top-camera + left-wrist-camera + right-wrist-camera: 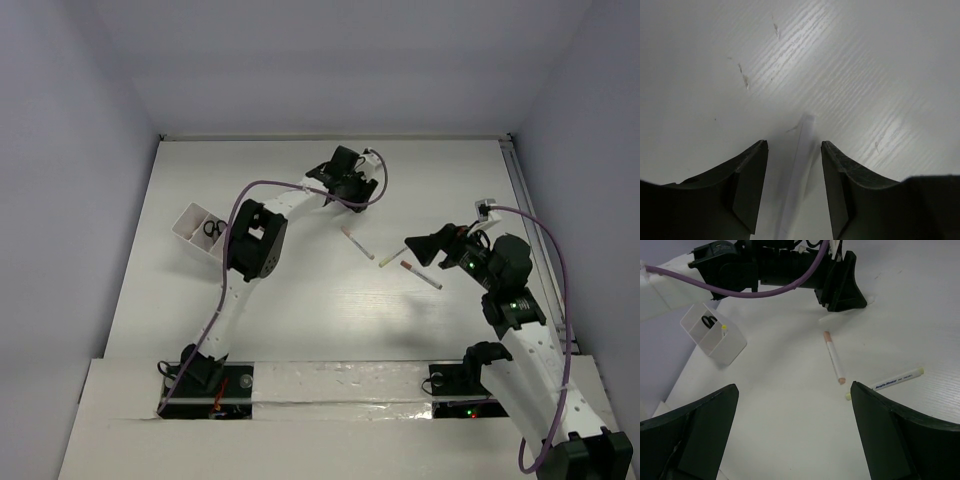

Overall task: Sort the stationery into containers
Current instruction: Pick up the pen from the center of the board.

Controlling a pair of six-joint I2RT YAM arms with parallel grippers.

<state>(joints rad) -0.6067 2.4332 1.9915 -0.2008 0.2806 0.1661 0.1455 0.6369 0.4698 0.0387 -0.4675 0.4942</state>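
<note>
White pen (796, 175) btwn parted left end effector (794, 146); right end effector (794, 387) spread wide.

Your top view looks down from above and behind the arm bases and takes in the whole table (300, 320). Your left wrist view hangs very near the tabletop, facing down past the fingers (747, 185) of the left gripper (794, 144). Your right wrist view faces far-left across the table. It shares the white box (715, 342) and that gripper with the top view.

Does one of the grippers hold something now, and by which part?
Nothing is held. The left gripper is open, with a white pen lying loose between its jaws, touched by neither. The right gripper is open and empty.
</note>
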